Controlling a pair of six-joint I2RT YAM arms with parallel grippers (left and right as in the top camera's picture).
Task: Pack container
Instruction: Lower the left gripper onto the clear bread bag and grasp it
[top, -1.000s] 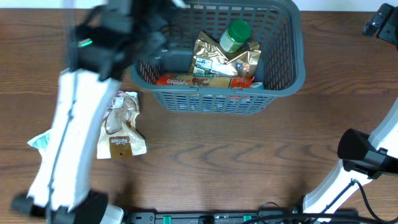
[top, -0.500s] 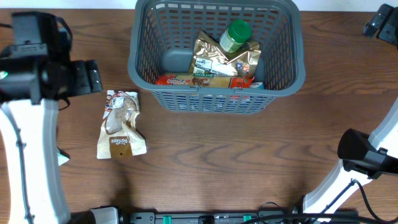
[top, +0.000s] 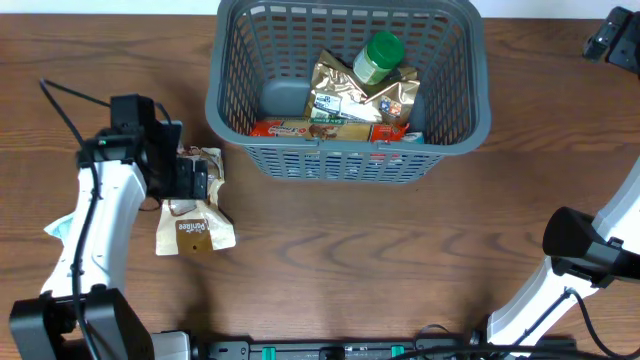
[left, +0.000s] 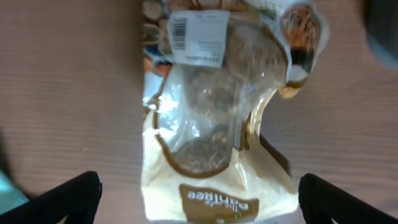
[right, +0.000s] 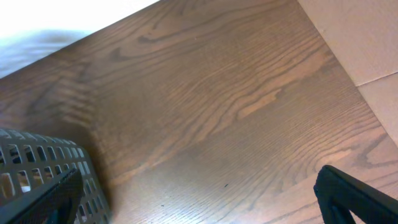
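The dark grey slotted basket (top: 348, 150) stands at the back middle of the table. It holds a gold foil bag (top: 350, 95), a green-capped bottle (top: 378, 55) and a red flat package (top: 300, 128). A cream and brown snack bag (top: 195, 228) with a clear window lies on the table left of the basket; it fills the left wrist view (left: 217, 137). My left gripper (top: 190, 178) is open and hovers right over this bag, fingers either side (left: 199, 199). My right gripper (right: 205, 199) is open and empty above bare table; in the overhead view it sits at the far right top corner (top: 612, 35).
A light blue packet (top: 62, 226) lies at the left, partly under my left arm. The basket's corner (right: 37, 174) shows at the lower left of the right wrist view. The right arm's base (top: 580, 250) stands at the front right.
My left arm has swung from over the basket's left side out to the left, then down over the snack bag. The right arm has not moved.
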